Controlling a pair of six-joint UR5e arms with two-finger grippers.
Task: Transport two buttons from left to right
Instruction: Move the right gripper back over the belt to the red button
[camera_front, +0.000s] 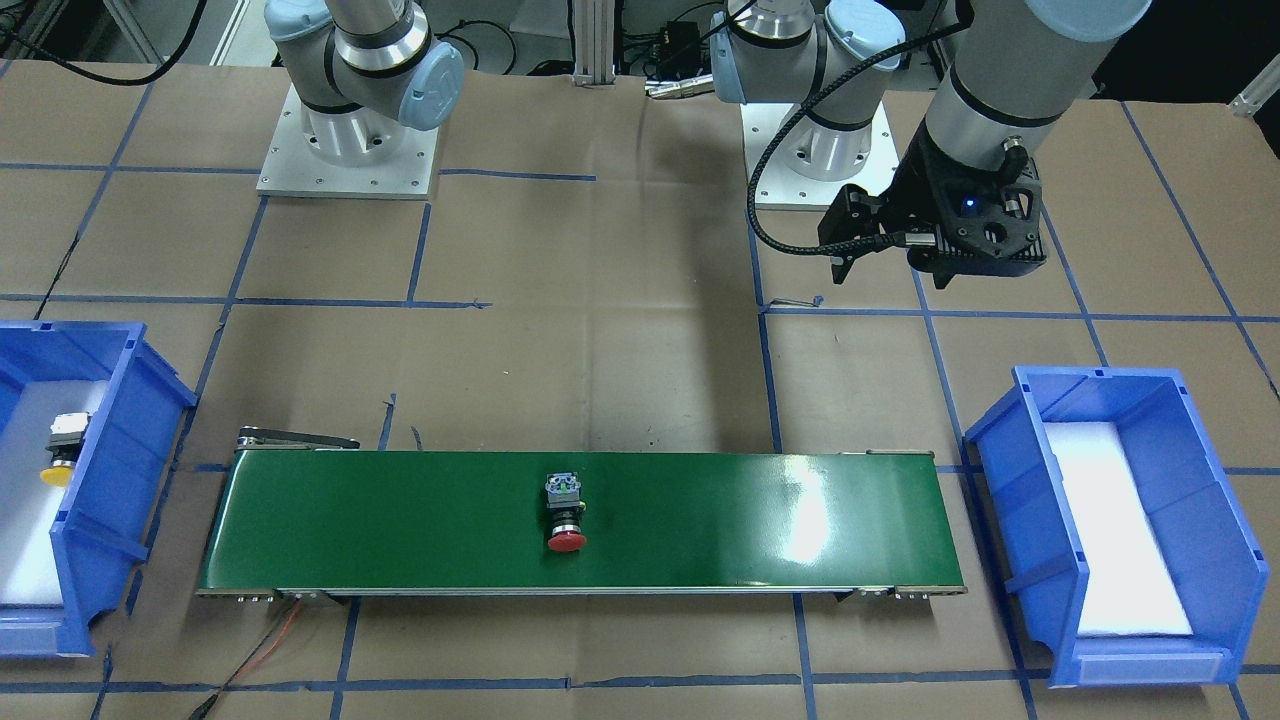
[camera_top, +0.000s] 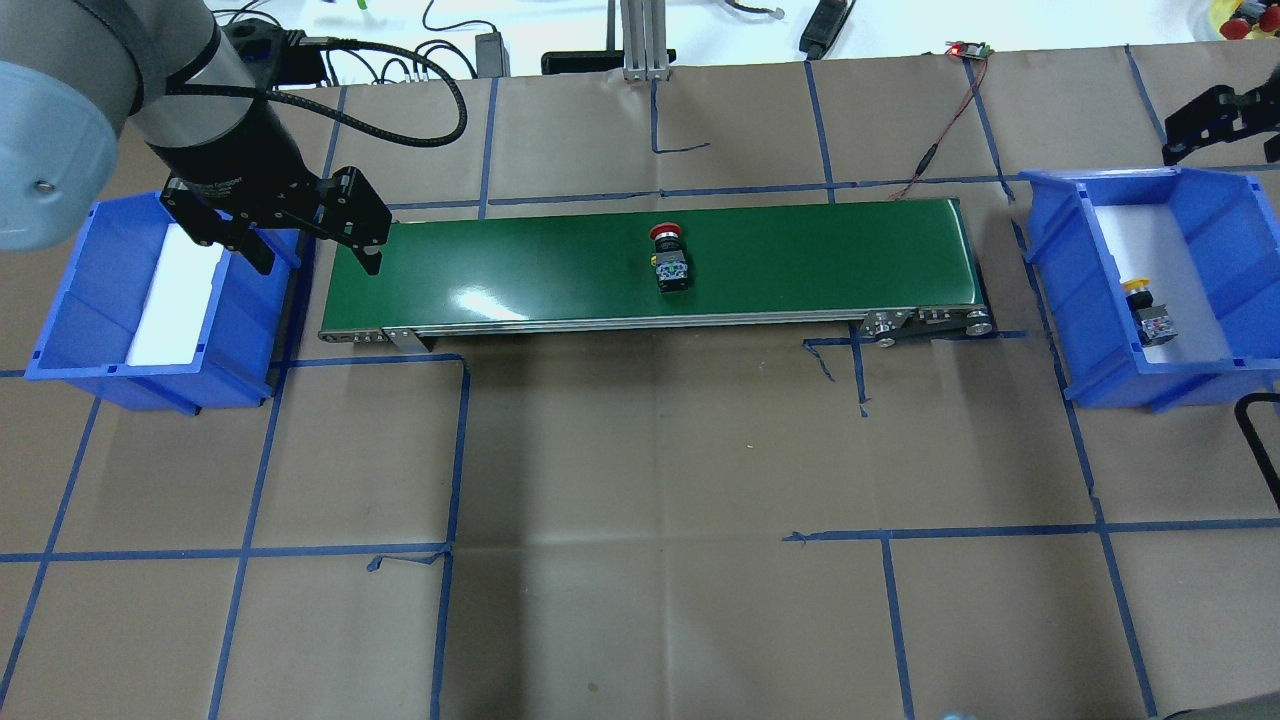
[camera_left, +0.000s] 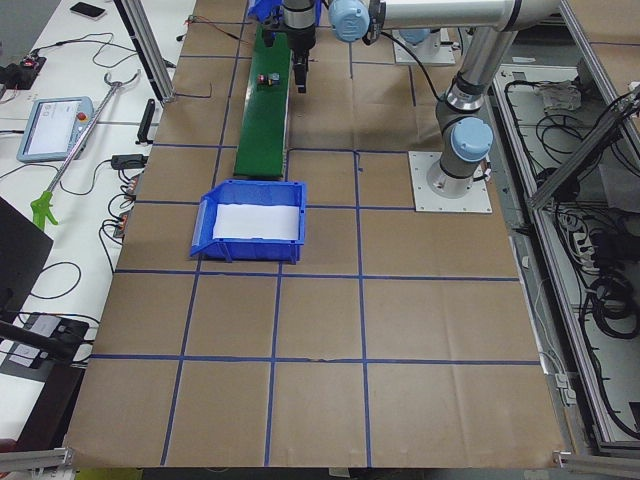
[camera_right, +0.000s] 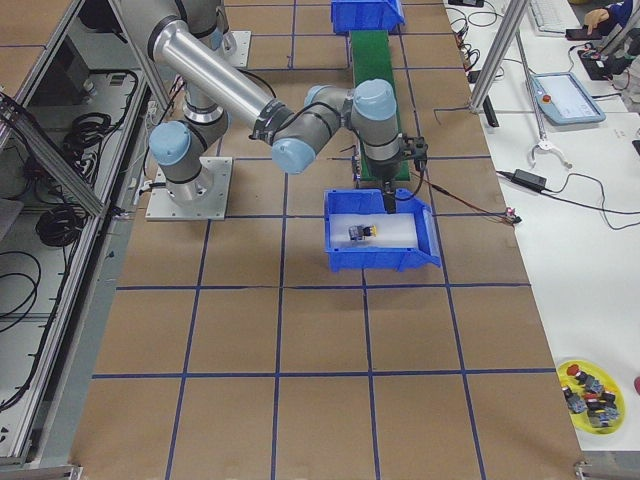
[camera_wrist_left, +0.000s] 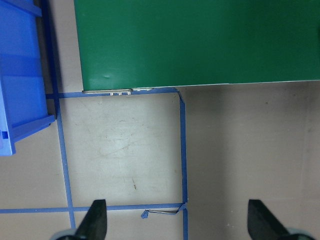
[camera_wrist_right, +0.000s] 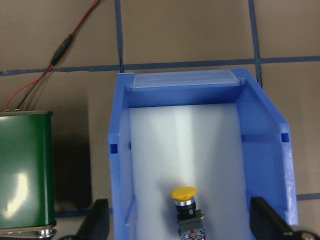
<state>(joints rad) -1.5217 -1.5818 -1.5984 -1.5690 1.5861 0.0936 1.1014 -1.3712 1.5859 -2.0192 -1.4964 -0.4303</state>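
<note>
The red-capped button (camera_top: 668, 256) lies on its side at the middle of the green conveyor belt (camera_top: 820, 262); it also shows in the front view (camera_front: 566, 516). The yellow-capped button (camera_top: 1149, 310) lies in the right blue bin (camera_top: 1050, 240), and shows in the right wrist view (camera_wrist_right: 186, 206) and in the front view (camera_front: 62, 451). My left gripper (camera_top: 300, 250) is open and empty, held above the table just off the belt's left end beside the left bin; its fingertips (camera_wrist_left: 97, 220) stand wide apart. My right gripper (camera_wrist_right: 181, 222) is open and empty above the right bin, over the yellow button.
The left blue bin (camera_top: 70, 330) holds only a white foam liner. Red and black wires (camera_top: 945, 130) run from the belt's right end to the far table edge. Blue tape lines cross the brown paper table. A tray of spare buttons (camera_right: 592, 390) sits off to the side.
</note>
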